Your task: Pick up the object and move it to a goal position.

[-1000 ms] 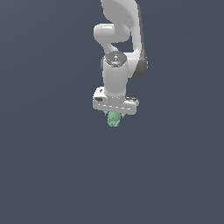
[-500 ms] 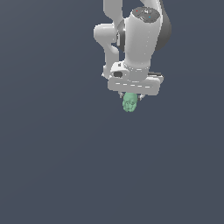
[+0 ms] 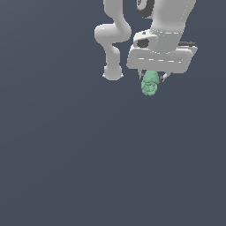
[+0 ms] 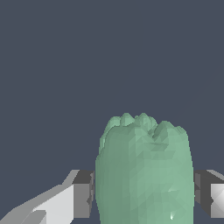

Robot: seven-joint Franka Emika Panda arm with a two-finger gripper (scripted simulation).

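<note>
Carrying the mint-green object (image 3: 150,83) clamped between its fingers (image 4: 83,194), the gripper (image 3: 152,79) hangs at the exterior view's upper right, apparently lifted for transport toward an unmarked goal.

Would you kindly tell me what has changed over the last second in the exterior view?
The tool has carried the green blob up and toward the exterior view's right. Nothing was released: the blob stays clamped between the fingers, hanging below the tool.
</note>
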